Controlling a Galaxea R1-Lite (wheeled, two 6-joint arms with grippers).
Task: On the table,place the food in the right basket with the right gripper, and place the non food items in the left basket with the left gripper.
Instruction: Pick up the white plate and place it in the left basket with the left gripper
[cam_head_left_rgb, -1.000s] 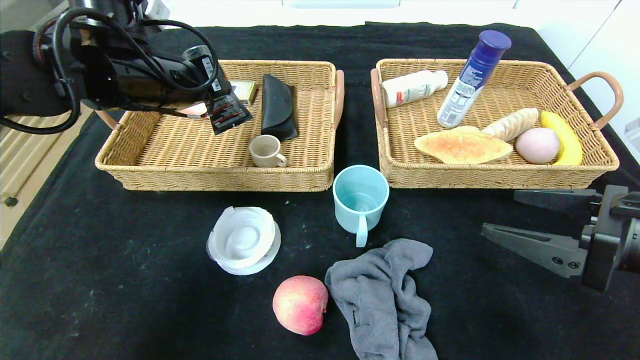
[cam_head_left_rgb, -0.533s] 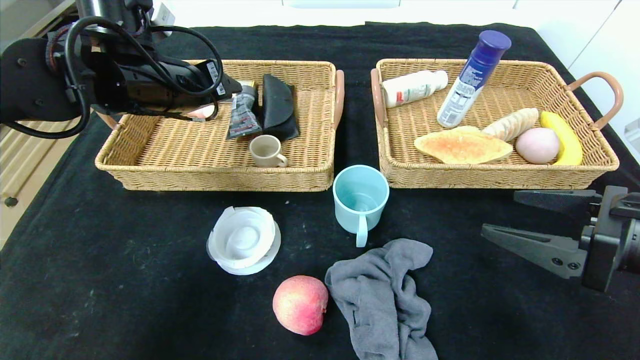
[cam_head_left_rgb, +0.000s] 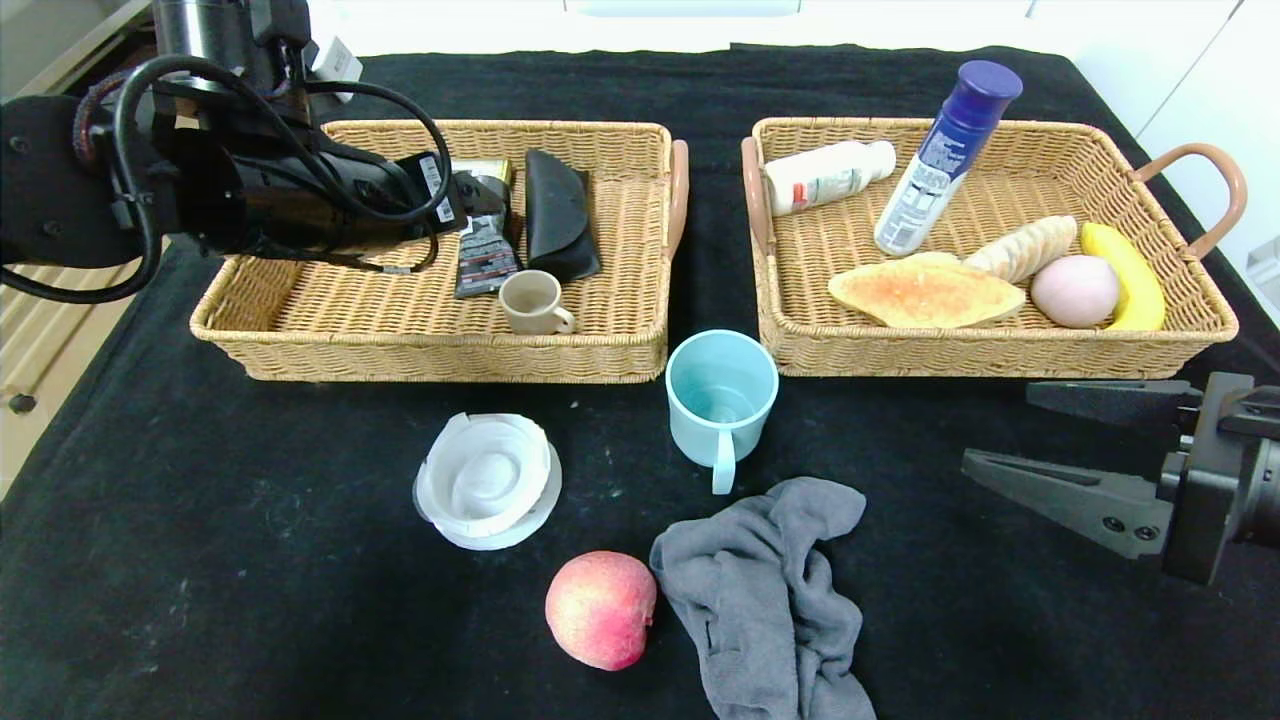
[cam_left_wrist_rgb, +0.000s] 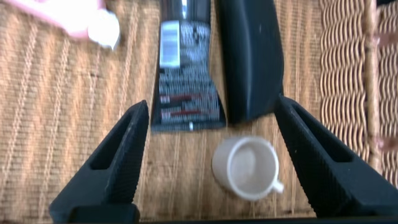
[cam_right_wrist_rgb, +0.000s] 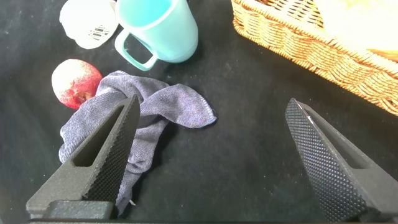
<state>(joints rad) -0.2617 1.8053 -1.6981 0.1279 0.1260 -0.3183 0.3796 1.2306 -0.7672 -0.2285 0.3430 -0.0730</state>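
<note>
My left gripper (cam_head_left_rgb: 458, 192) hangs open over the left basket (cam_head_left_rgb: 430, 360), holding nothing. Below it in the left wrist view my left gripper (cam_left_wrist_rgb: 211, 106) frames a black printed packet (cam_left_wrist_rgb: 183, 93) lying flat on the wicker, beside a small beige cup (cam_left_wrist_rgb: 245, 168) and a black case (cam_left_wrist_rgb: 249, 56). The peach (cam_head_left_rgb: 600, 608) rests on the table (cam_head_left_rgb: 200, 560) near the front. A striped croissant (cam_head_left_rgb: 1022, 248) lies in the right basket (cam_head_left_rgb: 1000, 355). My right gripper (cam_head_left_rgb: 998, 425) hovers open at the front right, empty, with a grey cloth (cam_right_wrist_rgb: 143, 118) and the peach (cam_right_wrist_rgb: 76, 83) beyond one finger.
A light blue mug (cam_head_left_rgb: 720, 400), a white lid (cam_head_left_rgb: 488, 480) and the grey cloth (cam_head_left_rgb: 770, 590) lie on the table. The right basket also holds a flat bread (cam_head_left_rgb: 925, 290), a pink ball (cam_head_left_rgb: 1074, 290), a banana (cam_head_left_rgb: 1125, 275), a white bottle (cam_head_left_rgb: 828, 175) and a blue spray can (cam_head_left_rgb: 945, 155).
My left gripper opened and let go of the black packet, which dropped flat into the left basket next to the beige cup. The right arm has not moved.
</note>
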